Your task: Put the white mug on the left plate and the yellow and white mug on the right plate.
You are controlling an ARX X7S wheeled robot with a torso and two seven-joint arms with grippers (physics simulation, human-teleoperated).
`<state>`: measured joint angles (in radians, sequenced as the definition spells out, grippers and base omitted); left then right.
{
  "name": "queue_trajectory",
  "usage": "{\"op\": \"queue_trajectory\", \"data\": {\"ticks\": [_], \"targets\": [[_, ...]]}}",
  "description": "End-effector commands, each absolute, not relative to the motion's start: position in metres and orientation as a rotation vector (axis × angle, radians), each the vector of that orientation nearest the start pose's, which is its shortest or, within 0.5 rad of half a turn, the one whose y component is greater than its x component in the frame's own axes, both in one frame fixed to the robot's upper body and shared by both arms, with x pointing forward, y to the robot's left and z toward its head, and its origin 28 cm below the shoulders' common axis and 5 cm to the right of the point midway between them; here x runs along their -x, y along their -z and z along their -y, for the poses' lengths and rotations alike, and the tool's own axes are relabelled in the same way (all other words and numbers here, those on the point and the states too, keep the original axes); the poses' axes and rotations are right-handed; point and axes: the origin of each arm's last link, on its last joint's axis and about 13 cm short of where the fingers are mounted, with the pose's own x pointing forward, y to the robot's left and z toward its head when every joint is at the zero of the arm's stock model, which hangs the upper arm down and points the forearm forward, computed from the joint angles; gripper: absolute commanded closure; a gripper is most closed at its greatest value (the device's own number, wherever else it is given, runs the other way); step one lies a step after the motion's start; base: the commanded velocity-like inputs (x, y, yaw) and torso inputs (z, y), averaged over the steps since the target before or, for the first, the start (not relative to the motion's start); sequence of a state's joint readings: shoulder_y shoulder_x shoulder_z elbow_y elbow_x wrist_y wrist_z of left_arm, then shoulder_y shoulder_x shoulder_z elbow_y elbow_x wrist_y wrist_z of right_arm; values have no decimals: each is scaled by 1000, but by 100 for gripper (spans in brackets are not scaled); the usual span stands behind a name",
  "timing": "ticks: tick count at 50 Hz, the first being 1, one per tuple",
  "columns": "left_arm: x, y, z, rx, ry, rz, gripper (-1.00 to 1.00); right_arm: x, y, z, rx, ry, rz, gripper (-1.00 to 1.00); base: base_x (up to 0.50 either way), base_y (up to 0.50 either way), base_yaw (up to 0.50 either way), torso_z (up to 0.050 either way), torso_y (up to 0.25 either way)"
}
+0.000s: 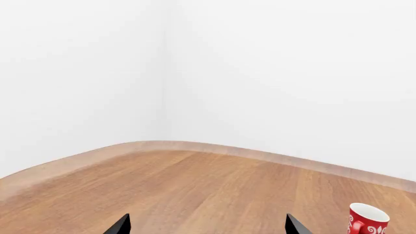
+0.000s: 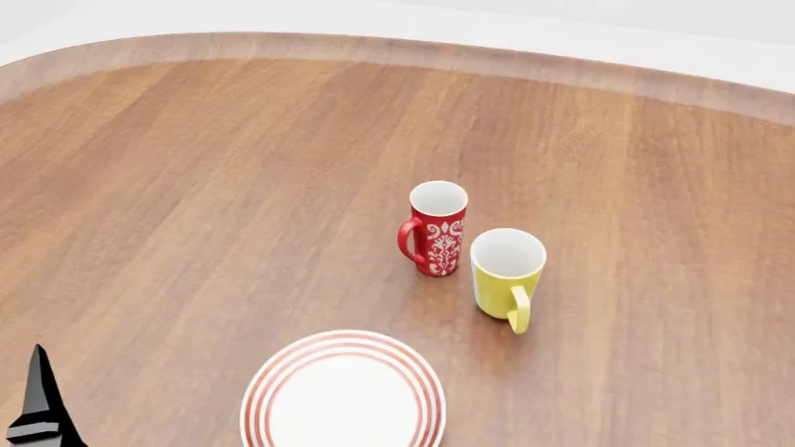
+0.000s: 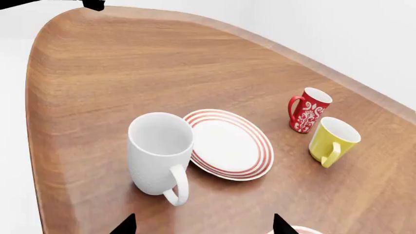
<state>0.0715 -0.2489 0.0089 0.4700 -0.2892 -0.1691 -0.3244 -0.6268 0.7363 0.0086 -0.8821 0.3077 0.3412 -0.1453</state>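
Observation:
In the right wrist view the white mug point(image 3: 159, 153) stands upright on the table, close beside the left plate point(image 3: 242, 155), its handle toward the camera. The yellow and white mug point(image 3: 333, 140) stands upright past that plate, next to a red patterned mug. Only a sliver of the right plate point(image 3: 302, 230) shows at the picture's edge. My right gripper point(image 3: 203, 226) is open and empty, short of the white mug. My left gripper point(image 1: 208, 226) is open over bare wood. The head view shows the yellow and white mug point(image 2: 507, 275), the left plate point(image 2: 344, 391) and one left fingertip point(image 2: 44, 410).
A red mug point(image 2: 435, 228) with a white ornament pattern stands just left of the yellow one; it also shows as the red mug point(image 1: 367, 219) and the red mug point(image 3: 309, 109). The wooden table point(image 2: 186, 186) has a rounded far edge with white walls behind.

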Motion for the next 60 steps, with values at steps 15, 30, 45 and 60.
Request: {"op": "queue_trajectory", "data": {"ticks": [15,30,45,60], "targets": [[-189,-92,-239,66,-185,214,-100,-139,-103,161,278,-704,-214,-100,0,0,0,0,0],[-187,-93,-240,70,-188,218,-100,-165,-94,158,278,-760,-255,-100,0,0,0,0,0],[-187,-94,-240,70,-191,219,-100,-185,-78,151,279,-807,-297,-100,0,0,0,0,0],[-187,-94,-240,71,-192,218,-100,-202,-60,144,279,-837,-358,-100,0,0,0,0,0]]}}
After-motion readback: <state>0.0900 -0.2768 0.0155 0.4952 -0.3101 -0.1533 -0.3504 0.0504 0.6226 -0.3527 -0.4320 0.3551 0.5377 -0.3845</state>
